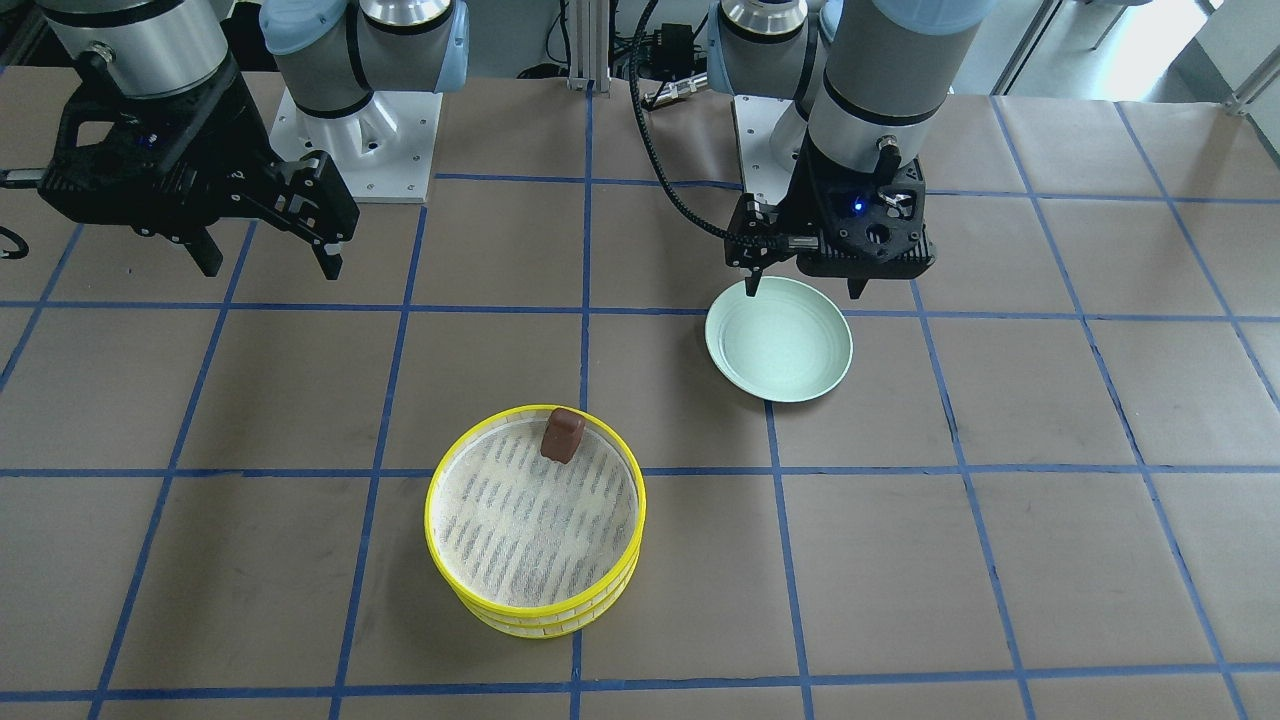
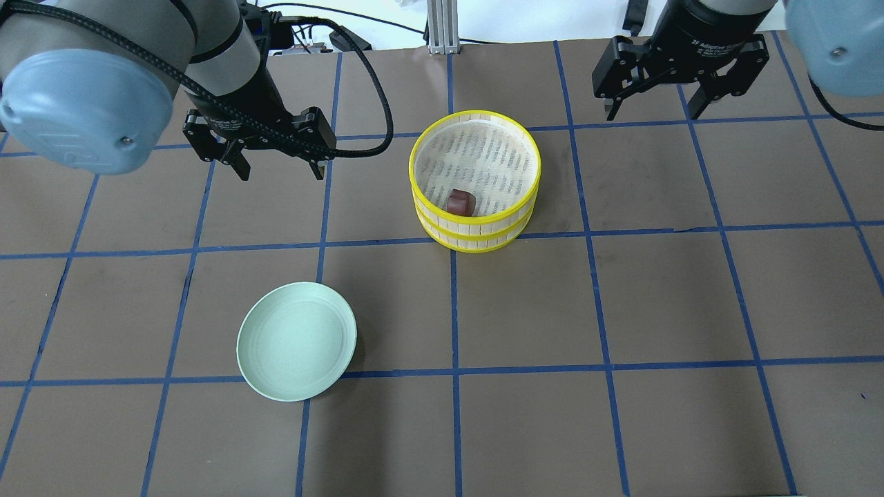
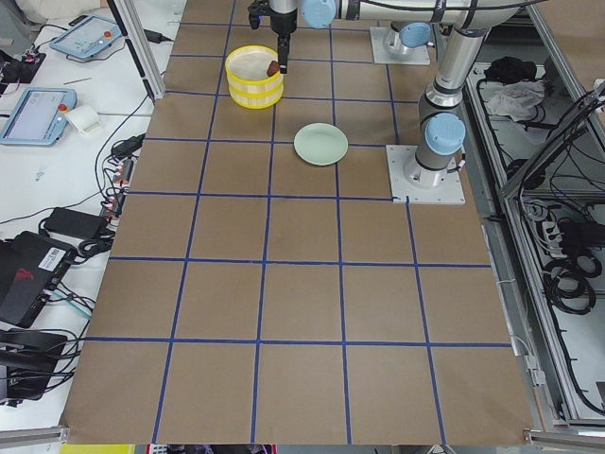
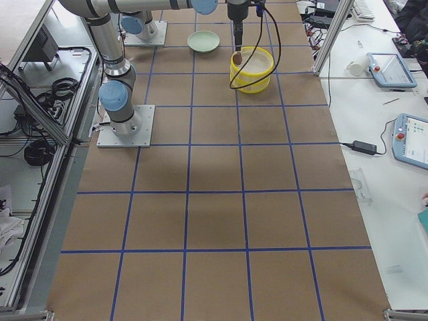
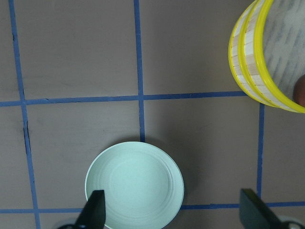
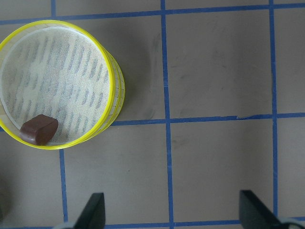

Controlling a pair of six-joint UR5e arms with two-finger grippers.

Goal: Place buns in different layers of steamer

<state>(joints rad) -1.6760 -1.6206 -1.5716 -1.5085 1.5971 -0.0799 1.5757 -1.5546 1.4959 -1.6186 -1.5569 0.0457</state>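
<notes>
Two yellow-rimmed steamer layers are stacked mid-table, the top layer [image 1: 430, 515] [image 2: 476, 219] on the lower layer [image 1: 540, 622] [image 2: 476, 241]. The dark reddish-brown bun [image 1: 562, 435] [image 2: 460, 202] [image 6: 39, 130] lies inside the top layer, against its rim. The cream-white bun is hidden or out of view. My left gripper [image 1: 805, 290] [image 2: 281, 171] [image 5: 174, 212] is open and empty, raised above the pale green plate's edge. My right gripper [image 1: 272, 270] [image 2: 650, 114] [image 6: 172, 212] is open and empty, raised well away from the steamer stack.
The pale green plate [image 1: 780, 340] [image 2: 297, 342] [image 5: 134, 186] holds nothing and sits apart from the steamer on the robot's left side. Brown paper with blue tape grid lines covers the table. The arm bases stand at the robot's edge.
</notes>
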